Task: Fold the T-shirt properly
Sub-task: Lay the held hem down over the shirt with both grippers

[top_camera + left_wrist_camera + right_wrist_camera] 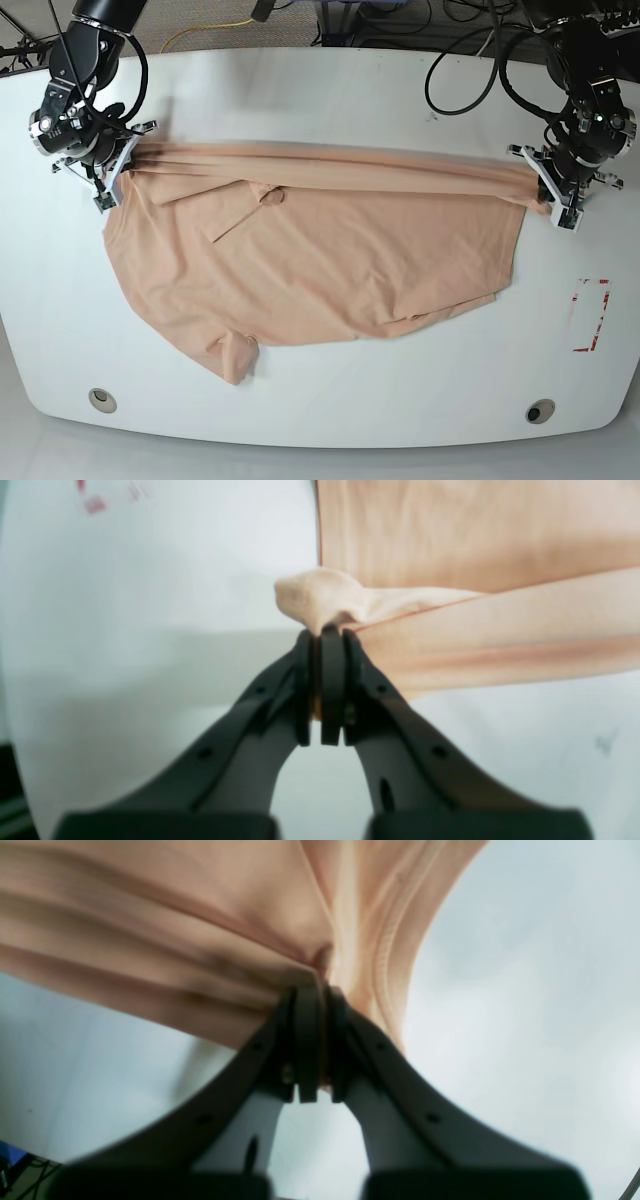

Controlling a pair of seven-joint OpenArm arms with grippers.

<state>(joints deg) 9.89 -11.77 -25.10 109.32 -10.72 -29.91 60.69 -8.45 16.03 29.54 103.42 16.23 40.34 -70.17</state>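
Fabric is stretched taut between both grippers, so the step in hand looks like a lengthwise fold, with one long edge of the T-shirt (pixel 330 255) gathered and the fold not yet made. Taking the base view as a dial, the shirt spreads across the middle of the white table (pixel 330 405), its gripped edge running from ten o'clock to two. The left gripper (pixel 560 200), at two, has its jaws clamped on one end of that edge; the right gripper (pixel 118 178), at ten, is pinched on the other end. A loose flap (pixel 235 355) trails out towards seven. The next move probably calls for the right gripper to let go of its end, then close again for a fresh grip; a careless regrip could skew the fold or bunch that flap
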